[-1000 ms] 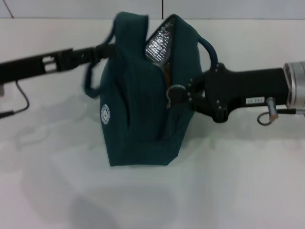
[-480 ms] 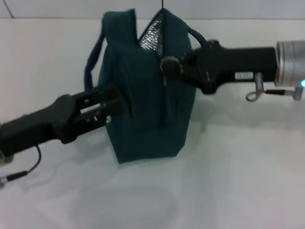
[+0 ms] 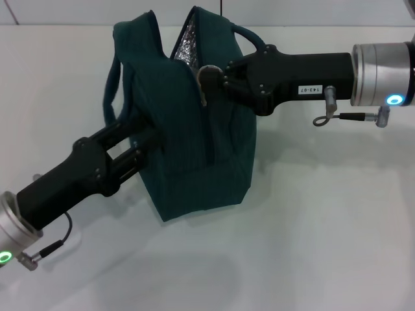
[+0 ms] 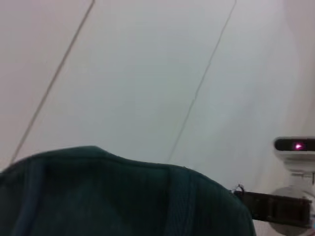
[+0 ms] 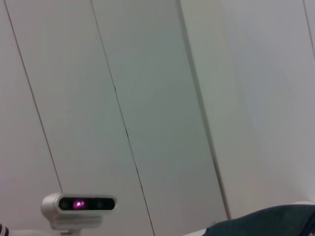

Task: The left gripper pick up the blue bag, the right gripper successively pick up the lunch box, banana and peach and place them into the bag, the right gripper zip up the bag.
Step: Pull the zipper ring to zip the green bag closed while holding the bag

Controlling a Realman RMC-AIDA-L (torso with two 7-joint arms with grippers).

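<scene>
The blue bag stands on the white table, its top partly open with silver foil lining showing. My left gripper reaches in from the near left and meets the bag's left side, below the loose handle. From the right, my right gripper is shut on the zip pull high on the bag's front seam. The bag's fabric shows along the bottom of the left wrist view, and a corner of it shows in the right wrist view. The lunch box, banana and peach are out of view.
The white table stretches around the bag. A cable with a metal plug hangs under the right wrist, and another cable hangs by the left wrist.
The left arm has swung from the bag's far-left handle round to its near-left side. The bag and the right gripper on the zip pull have shifted left and farther away.
</scene>
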